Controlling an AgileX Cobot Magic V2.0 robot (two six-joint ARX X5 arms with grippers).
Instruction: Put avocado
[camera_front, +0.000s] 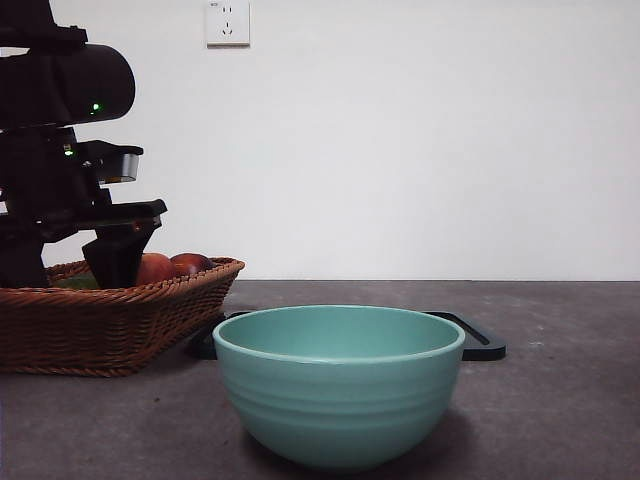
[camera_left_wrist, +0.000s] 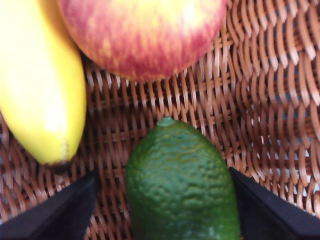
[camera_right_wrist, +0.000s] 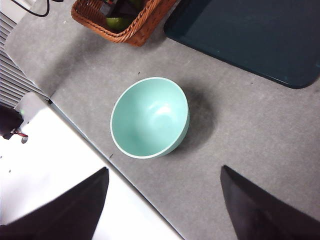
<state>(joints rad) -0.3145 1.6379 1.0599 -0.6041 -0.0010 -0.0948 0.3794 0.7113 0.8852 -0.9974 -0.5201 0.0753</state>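
Observation:
The avocado (camera_left_wrist: 180, 185), dark green and pebbly, lies on the floor of the wicker basket (camera_left_wrist: 280, 100). My left gripper (camera_left_wrist: 162, 175) is down inside the basket (camera_front: 110, 320) at the left of the front view. It is open, with one jaw on each side of the avocado: one jaw touches the fruit and the other stands a little off it. The top of the avocado shows between the left gripper's jaws in the front view. My right gripper (camera_right_wrist: 164, 169) hangs open and empty high over the table, looking down on the bowl.
A red-yellow apple (camera_left_wrist: 145, 35) and a yellow banana (camera_left_wrist: 40, 90) lie in the basket close beyond the avocado. A teal bowl (camera_front: 338, 385) stands at the table's front, with a black tray (camera_front: 480, 340) behind it. The table edge (camera_right_wrist: 85, 145) runs near the bowl (camera_right_wrist: 150, 117).

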